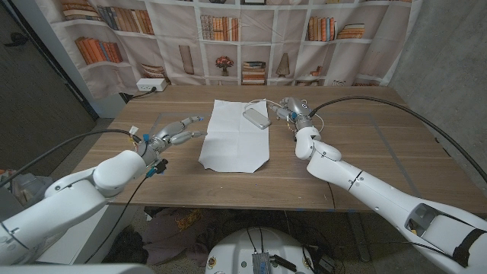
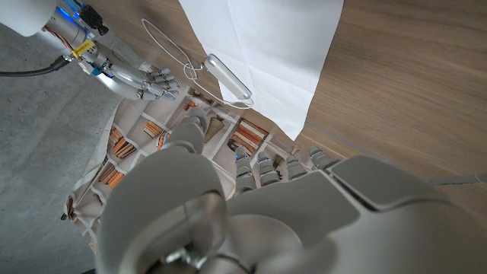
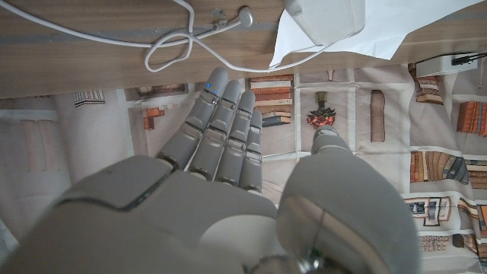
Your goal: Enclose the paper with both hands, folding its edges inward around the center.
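Fingers of the left hand stretch open and empty at nine o'clock beside the white paper lying mid-table, while the right hand, at two o'clock by a small white device on the sheet, holds nothing, its fingers straight and close together.

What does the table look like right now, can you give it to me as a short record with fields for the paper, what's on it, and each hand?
paper: white sheet lying flat and unfolded at the table's middle
on paper: small white device at its far right corner, white cable trailing off
left hand: open beside the paper's left edge, holding nothing
right hand: open, just right of the device
table: wooden
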